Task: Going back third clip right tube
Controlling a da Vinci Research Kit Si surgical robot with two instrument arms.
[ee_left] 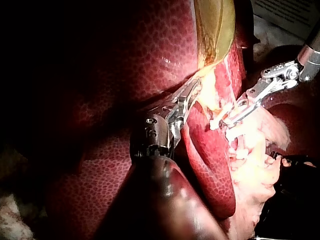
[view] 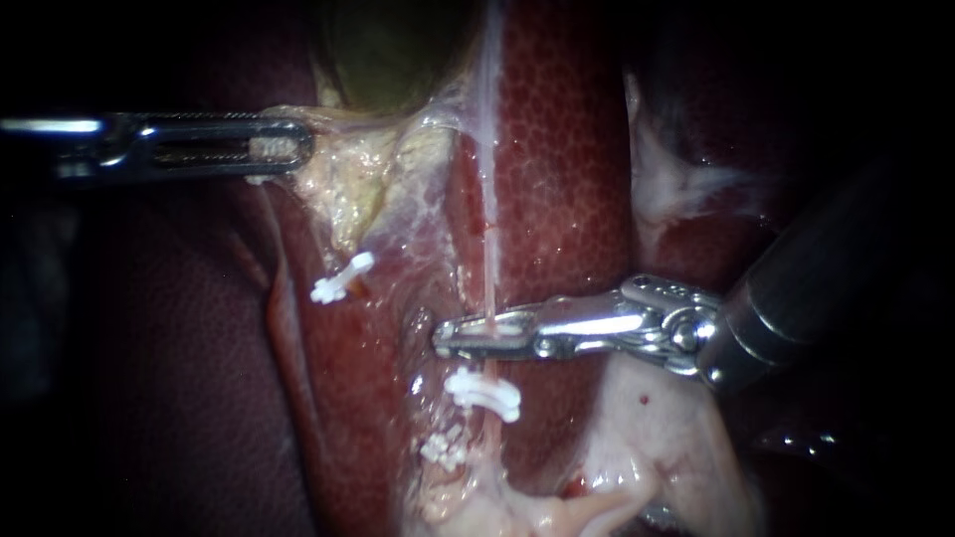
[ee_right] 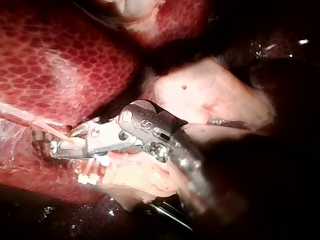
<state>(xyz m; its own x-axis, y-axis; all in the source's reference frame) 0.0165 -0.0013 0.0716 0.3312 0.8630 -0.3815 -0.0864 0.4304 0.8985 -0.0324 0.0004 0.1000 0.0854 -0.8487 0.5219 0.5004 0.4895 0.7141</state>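
right tube (view: 488, 199) runs vertically through frame centre; right instrument (view: 468, 336) crosses it horizontally, jaws slightly apart, above a clip (view: 484, 395). left instrument (view: 290, 149) clamps pale tissue (view: 343, 184), upper left.

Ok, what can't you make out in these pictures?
Whether the right instrument grips the tube: in the endoscope view its tip overlaps the tube.
What the lowest clip sits on: endoscope view, blurred among pale tissue.
The gallbladder's upper part: cut off by the endoscope view's top edge.
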